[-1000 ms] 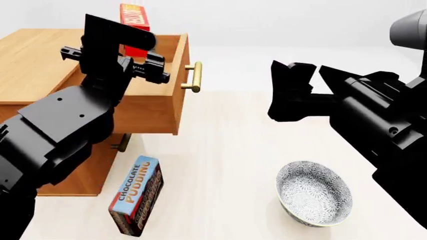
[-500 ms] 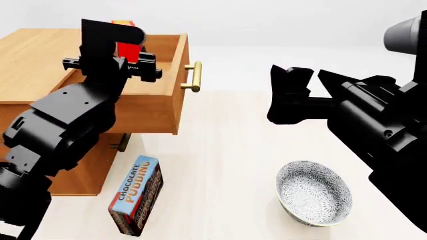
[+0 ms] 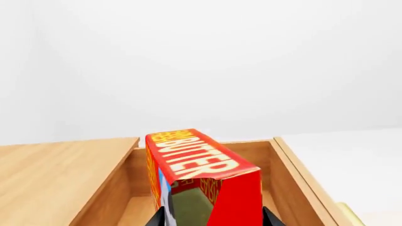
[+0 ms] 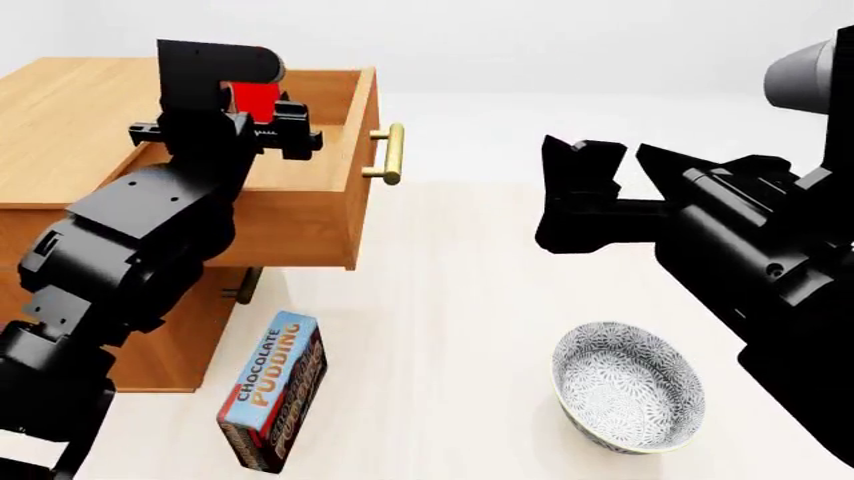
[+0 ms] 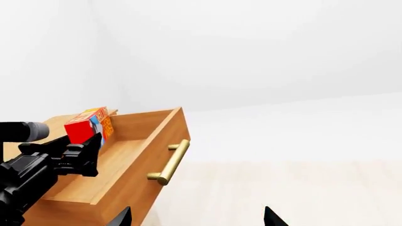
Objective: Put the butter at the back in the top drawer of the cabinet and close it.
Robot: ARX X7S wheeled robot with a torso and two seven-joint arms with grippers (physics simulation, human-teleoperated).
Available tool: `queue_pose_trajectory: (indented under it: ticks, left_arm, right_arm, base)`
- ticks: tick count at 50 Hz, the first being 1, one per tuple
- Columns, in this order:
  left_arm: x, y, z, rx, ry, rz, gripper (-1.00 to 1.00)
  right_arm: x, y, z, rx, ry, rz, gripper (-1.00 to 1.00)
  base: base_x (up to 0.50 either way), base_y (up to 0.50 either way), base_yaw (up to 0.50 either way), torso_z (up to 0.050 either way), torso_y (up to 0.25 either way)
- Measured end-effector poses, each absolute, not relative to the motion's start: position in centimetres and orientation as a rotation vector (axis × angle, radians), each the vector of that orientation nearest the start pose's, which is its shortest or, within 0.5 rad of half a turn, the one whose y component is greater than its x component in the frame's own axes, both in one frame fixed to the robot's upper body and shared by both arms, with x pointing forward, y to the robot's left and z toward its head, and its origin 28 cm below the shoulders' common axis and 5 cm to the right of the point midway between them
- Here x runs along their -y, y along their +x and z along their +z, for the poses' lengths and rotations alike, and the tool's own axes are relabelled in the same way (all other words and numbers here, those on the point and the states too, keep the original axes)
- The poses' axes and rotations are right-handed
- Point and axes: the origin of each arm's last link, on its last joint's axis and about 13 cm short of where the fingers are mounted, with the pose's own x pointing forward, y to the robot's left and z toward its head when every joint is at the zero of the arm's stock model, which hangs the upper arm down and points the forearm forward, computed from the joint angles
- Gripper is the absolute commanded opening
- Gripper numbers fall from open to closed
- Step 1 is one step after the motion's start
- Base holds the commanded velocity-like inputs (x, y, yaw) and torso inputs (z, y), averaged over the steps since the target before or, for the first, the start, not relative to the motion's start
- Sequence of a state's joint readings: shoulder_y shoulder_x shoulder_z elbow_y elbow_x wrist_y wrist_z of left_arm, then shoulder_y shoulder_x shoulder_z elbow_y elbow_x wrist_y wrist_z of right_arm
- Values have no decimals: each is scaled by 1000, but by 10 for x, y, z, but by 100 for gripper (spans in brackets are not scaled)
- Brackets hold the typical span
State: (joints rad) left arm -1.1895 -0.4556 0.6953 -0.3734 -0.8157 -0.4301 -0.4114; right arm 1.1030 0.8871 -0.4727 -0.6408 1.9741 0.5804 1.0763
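The butter (image 4: pixel 254 98), clamped in the left hand (image 4: pixel 230 125), sat at the upper left of the head view, inside the open top drawer (image 4: pixel 350 165) of the cabinet (image 4: pixel 60 120). Over the preceding second it had dropped from well above the drawer's rim to just behind it, so lowering was nearly complete; release and closing by the brass handle (image 4: pixel 390 153) remained. The right hand (image 4: pixel 607 160), jaws apart and empty, hung at centre right over the surface (image 4: pixel 441 300), above the bowl (image 4: pixel 627 385). The pudding box (image 4: pixel 274 390) lay at lower left.
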Motion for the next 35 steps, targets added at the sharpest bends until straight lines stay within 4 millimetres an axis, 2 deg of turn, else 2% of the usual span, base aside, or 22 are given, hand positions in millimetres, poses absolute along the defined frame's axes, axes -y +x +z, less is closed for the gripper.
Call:
queue_pose_trajectory:
  ticks: [35]
  left_arm:
    - [-233,397,232,37,102,42,-100]
  right_arm:
    - [115,190,299,-89,212,281,100]
  base:
    - [0,0,0,1,1]
